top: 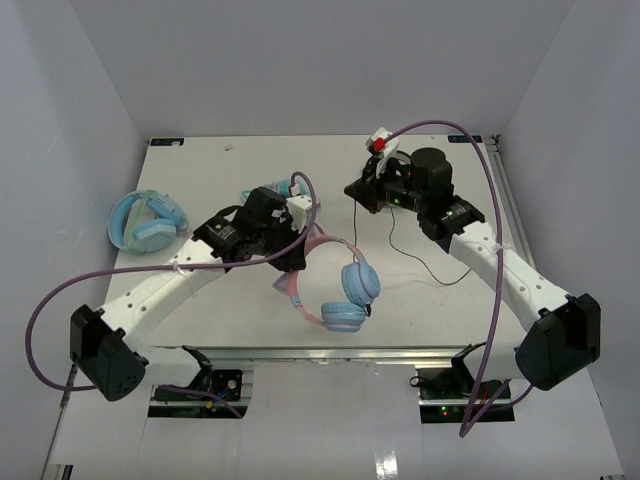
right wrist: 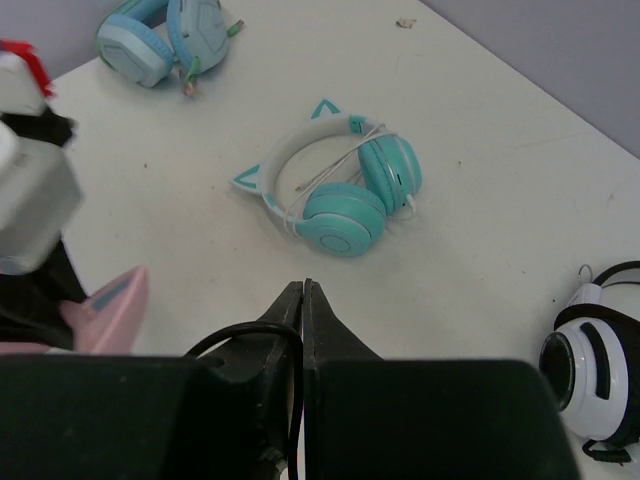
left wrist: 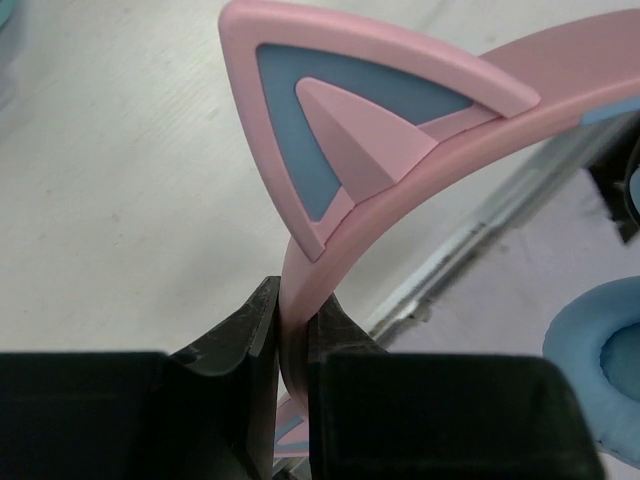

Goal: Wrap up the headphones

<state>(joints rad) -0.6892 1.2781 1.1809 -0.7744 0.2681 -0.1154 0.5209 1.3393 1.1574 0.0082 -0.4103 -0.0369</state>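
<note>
Early stage, by the look of it: the headphones are picked up at the band but no wrap is visible yet. L gripper is pinching the pink headband just below a cat ear, w/ the cups hanging near the bench front edge. R gripper is pressed together on the thin black cable, lifted toward the bench centre-rear. The cable runs slack from a cup to that gripper, not wound round anything. Left to do, I'd judge: all the winding + tucking the end. Nearby: teal cat-ear pair close behind the L arm could snag the cable. Bulky light blue pair sits far left, white/black pair off right, both well apart.
</note>
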